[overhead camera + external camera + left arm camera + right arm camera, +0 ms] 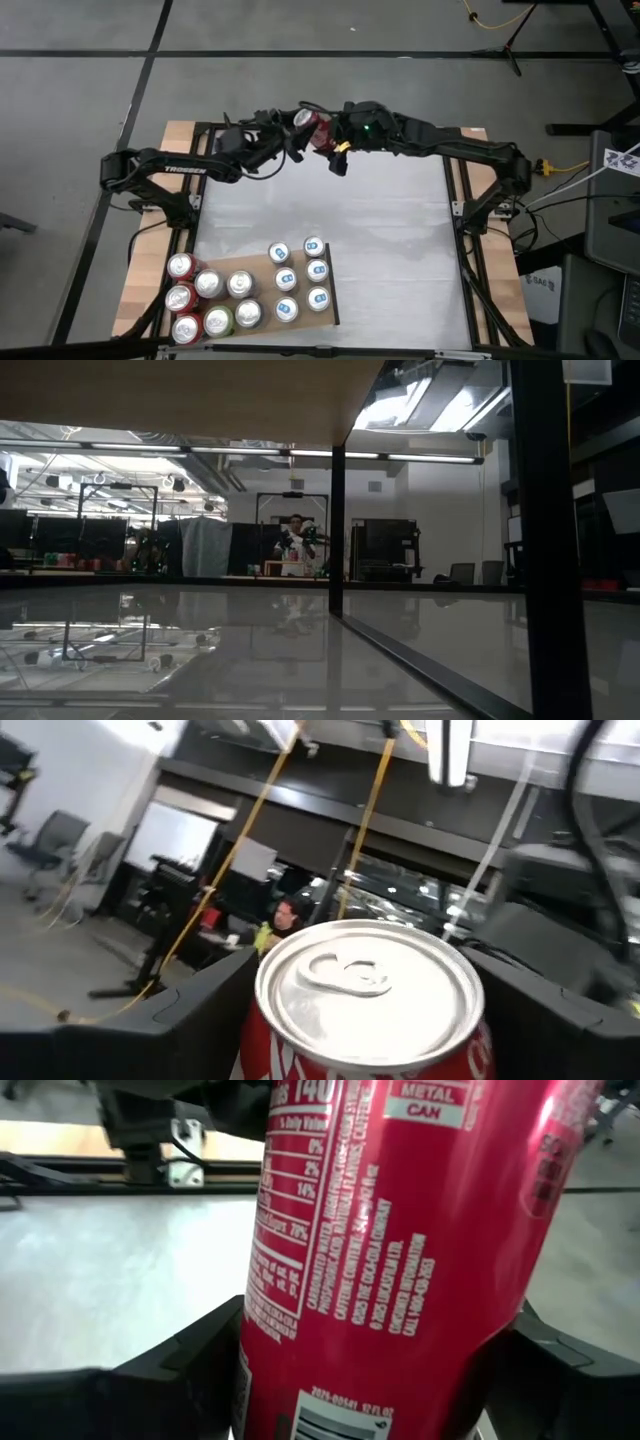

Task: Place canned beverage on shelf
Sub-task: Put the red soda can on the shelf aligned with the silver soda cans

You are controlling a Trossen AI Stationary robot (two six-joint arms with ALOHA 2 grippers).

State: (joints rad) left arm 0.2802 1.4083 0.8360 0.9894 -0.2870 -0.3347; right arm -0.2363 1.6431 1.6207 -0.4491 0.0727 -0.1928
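Both claws had the same shiny red aluminium can (312, 127) clenched between them, left gripper (293, 137) and right gripper (330, 134) meeting above the white desk's (380, 240) far edge. The flat wood-grain shelf (262, 266) sat at the near edge, packed with silver-topped cans (301, 275).

White table (390, 240), yellow cable (490, 20); distant person (293, 545)

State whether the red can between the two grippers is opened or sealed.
Sealed: the red can shows its pull tab flat and the mouth closed in the left wrist view.
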